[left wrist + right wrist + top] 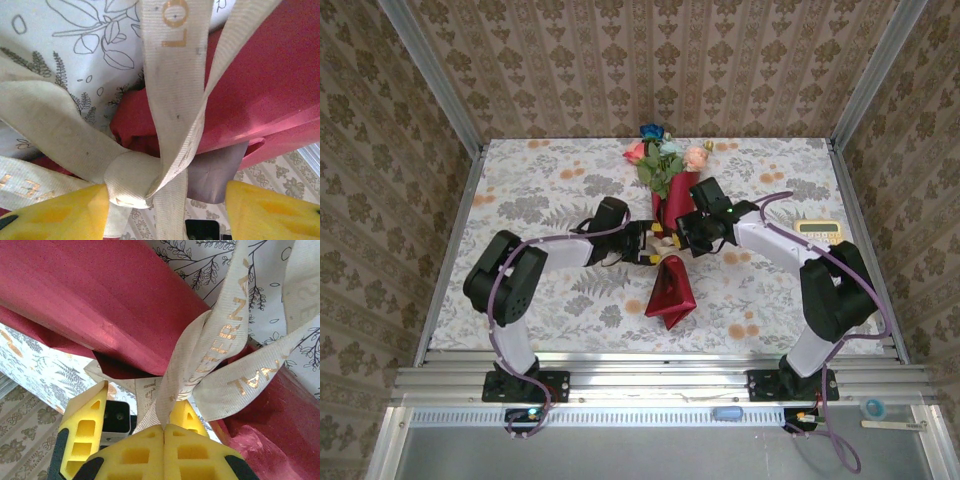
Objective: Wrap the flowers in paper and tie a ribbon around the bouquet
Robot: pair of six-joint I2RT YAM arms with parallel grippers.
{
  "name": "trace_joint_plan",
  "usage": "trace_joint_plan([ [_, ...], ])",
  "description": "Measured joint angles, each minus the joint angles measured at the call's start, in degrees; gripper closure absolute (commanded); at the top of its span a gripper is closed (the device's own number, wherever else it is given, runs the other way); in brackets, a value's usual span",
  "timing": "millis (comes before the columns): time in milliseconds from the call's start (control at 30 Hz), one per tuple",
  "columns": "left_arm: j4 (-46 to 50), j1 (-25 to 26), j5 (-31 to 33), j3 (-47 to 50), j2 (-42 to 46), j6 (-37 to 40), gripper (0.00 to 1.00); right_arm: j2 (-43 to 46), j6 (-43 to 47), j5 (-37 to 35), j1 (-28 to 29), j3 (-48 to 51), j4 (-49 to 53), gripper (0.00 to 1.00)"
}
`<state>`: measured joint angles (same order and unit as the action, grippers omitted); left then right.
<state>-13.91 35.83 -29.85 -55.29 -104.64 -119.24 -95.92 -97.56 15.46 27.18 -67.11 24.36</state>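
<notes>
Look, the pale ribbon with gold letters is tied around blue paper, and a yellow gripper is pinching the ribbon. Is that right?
Almost. The paper is dark red, not blue. The right wrist view shows the beige ribbon with gold letters knotted around the dark red paper cone, and the right gripper, with its yellow pads, is pinching that ribbon.

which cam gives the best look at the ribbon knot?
Left wrist: the ribbon knot sits close up and sharp against the paper. Right wrist shows its strands running into the shut right hand, knot less plain. In top external it is a tiny pale scrap, no detail.
</notes>
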Motion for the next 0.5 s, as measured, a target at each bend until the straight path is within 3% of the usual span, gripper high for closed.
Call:
trace_joint_plan([
  [500,-0.76,1.27,-0.33,-0.04,-0.55,-0.37,0.56,0.39,-0.22,0.24,0.00,2.10,-0.68,1.00],
])
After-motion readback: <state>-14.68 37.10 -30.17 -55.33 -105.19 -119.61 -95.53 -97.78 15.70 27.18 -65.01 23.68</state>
